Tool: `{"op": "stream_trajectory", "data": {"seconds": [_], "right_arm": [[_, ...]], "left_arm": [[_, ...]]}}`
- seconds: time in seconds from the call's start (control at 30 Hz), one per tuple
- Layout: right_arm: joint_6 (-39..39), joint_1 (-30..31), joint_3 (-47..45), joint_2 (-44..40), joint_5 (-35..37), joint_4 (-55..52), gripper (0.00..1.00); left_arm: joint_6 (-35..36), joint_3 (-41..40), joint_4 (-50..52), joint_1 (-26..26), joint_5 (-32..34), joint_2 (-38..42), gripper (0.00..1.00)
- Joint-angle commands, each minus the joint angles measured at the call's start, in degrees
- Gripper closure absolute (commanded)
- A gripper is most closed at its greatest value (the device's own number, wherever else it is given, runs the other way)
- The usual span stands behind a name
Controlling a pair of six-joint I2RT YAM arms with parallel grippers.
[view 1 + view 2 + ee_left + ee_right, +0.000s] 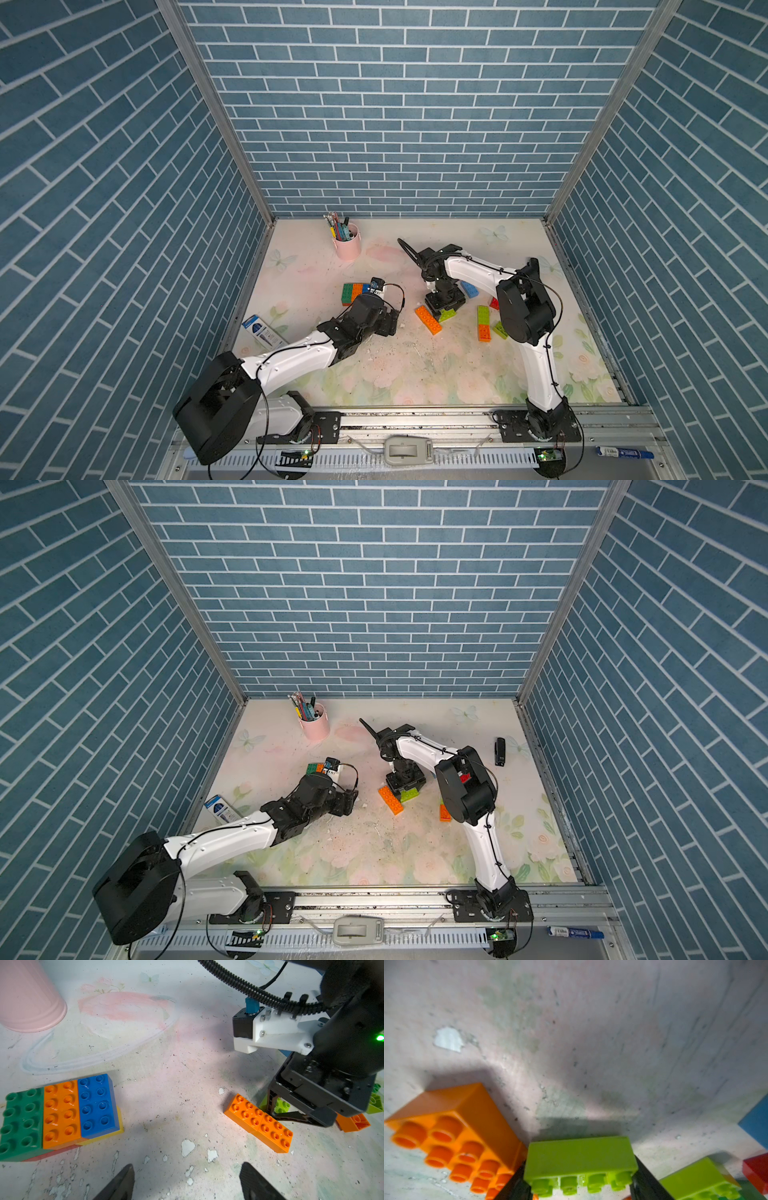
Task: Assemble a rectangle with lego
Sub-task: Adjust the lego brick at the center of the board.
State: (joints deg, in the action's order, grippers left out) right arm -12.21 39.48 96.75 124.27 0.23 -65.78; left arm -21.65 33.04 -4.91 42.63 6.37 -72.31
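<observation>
Lego slab [353, 293] of green, orange and blue is shown just left of centre in both top views, an orange pair [429, 320] right of it on the table [415, 374]. In the left wrist view, the left end effector [188, 1165] is spread apart, empty, at bottom. In the right wrist view, the right end effector [580, 1184] is clamped on a lime brick [580, 1155] at bottom centre.

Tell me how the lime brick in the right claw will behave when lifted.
The lime brick is probably rigid: its edges look straight in the right claw. Its smooth, glossy ends might slip. Flat-sided, it shouldn't roll.
</observation>
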Motion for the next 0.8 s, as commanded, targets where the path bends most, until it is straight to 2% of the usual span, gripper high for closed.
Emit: {"op": "stream_trajectory", "data": {"seconds": [0.0,0.4,0.6,0.77], "right_arm": [[-0.6,0.3,1.0,1.0,-0.5,-1.8,1.00],[-0.2,0.3,1.6,2.6,0.0,-2.4,1.00],[2.0,-2.0,-1.5,-2.6,0.5,-1.6,1.00],[4.9,-2.7,-4.2,-2.3,0.2,-0.3,1.00]], "left_arm": [[-0.1,-0.8,-0.3,0.2,0.4,1.0,0.19],[0.1,-1.0,-0.2,0.2,0.7,1.4,0.19],[0.3,-1.1,0.0,0.2,0.8,1.7,0.19],[0.5,-0.6,-0.6,0.2,0.6,0.9,0.18]]}}
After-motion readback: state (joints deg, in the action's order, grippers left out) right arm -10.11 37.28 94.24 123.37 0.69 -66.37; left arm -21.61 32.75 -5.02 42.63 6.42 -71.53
